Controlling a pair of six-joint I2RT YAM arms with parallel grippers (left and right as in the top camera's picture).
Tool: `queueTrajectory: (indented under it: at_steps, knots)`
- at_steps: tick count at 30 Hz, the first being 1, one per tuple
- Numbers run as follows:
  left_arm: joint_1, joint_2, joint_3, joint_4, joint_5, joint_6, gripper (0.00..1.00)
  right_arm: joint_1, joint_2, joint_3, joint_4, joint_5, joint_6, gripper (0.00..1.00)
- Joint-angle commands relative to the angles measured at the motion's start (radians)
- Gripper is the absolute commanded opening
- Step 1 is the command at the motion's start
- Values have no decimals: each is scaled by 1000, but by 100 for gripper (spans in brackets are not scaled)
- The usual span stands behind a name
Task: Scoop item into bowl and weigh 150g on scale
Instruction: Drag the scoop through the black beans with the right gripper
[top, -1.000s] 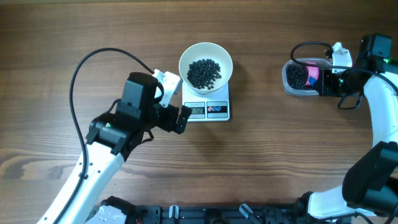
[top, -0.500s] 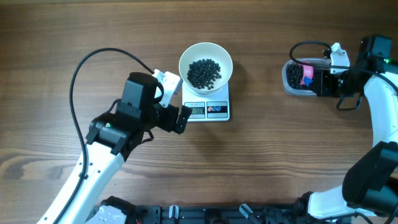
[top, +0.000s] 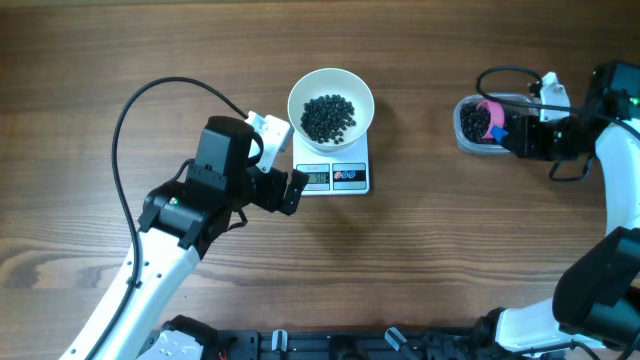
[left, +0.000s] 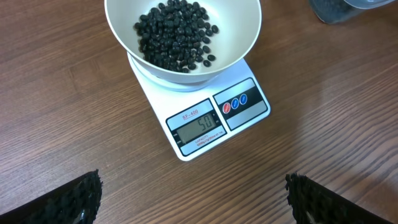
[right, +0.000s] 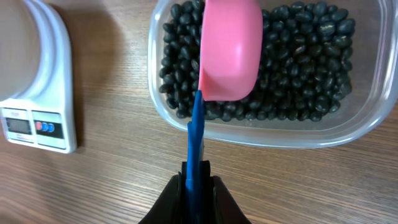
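K: Right tool (right: 196, 177) clamped shut on the blue handle (right: 196, 124); pink scoop (right: 229, 50) sits over the item (right: 298, 74) in the tub (right: 367, 118), just ahead.
M: Bowl (top: 362, 92)?
K: On the scale (top: 345, 177), well off to the left across the desk (top: 430, 260). Handle's long axis points that way. Left tool (left: 193, 199) gapes wide, empty, nearer the bowl.

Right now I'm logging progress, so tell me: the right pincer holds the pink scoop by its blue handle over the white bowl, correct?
Not quite. The right pincer holds the pink scoop by its blue handle over the clear tub of black beans, not over the white bowl, which sits apart on the scale. The right wrist view shows it.
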Motion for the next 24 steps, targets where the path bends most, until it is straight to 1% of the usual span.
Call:
queueTrajectory:
  at_steps: [1,11,18,24]
  knots:
    - [-5,3,-6,3,16,1,100,-11,16,-5,-3,-107,-27,4]
    - [-5,3,-6,3,16,1,100,-14,16,-5,-5,-107,-23,4]
    - [-5,3,-6,3,16,2,100,-48,16,-5,-9,-109,-19,4]
    - [-5,3,-6,3,16,1,100,-91,16,-5,-11,-198,-22,4]
